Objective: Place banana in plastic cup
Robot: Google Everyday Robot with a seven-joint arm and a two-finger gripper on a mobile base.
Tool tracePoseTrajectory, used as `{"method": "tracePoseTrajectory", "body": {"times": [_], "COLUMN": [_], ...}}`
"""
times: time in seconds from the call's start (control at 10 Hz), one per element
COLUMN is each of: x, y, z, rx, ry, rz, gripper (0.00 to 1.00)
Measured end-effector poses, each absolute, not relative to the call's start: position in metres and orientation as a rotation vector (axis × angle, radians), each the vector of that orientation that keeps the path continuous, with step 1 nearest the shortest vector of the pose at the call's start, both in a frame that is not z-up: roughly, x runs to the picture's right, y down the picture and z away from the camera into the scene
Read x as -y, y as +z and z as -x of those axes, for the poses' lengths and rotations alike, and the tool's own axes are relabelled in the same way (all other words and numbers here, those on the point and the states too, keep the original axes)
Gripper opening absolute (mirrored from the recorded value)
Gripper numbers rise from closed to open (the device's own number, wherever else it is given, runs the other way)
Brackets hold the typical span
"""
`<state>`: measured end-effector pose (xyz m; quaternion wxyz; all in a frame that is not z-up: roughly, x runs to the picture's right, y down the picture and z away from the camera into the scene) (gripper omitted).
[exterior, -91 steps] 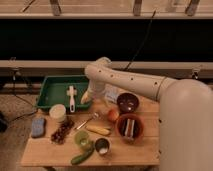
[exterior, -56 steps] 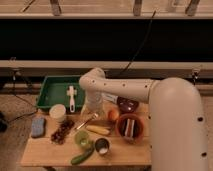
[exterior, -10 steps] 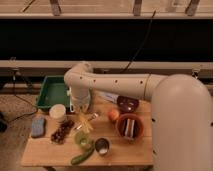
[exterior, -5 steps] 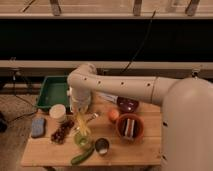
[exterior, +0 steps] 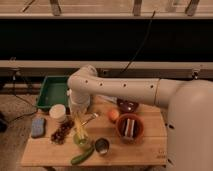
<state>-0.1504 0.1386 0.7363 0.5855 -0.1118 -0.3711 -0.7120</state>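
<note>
Hanging directly above the plastic cup [exterior: 81, 141], the claw [exterior: 79, 119] is closed on the upper end of the banana [exterior: 80, 130]; the banana stands upright, its lower end inside the cup's mouth; on the worktop [exterior: 150, 150], the cucumber [exterior: 82, 156] lies just in front of the cup; the metal cup [exterior: 102, 146] stands just beside the cup, on the view's right; the white container [exterior: 57, 112] sits behind the cup, towards the view's left.
</note>
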Motion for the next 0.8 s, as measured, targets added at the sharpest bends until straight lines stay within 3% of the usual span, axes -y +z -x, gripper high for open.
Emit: {"method": "tracePoseTrajectory", "body": {"times": [0.8], "x": [-0.098], "y": [0.717], "z": [0.131], "rx": [0.773], "ry": [-1.640], "rz": [0.175], "gripper": [0.00]}}
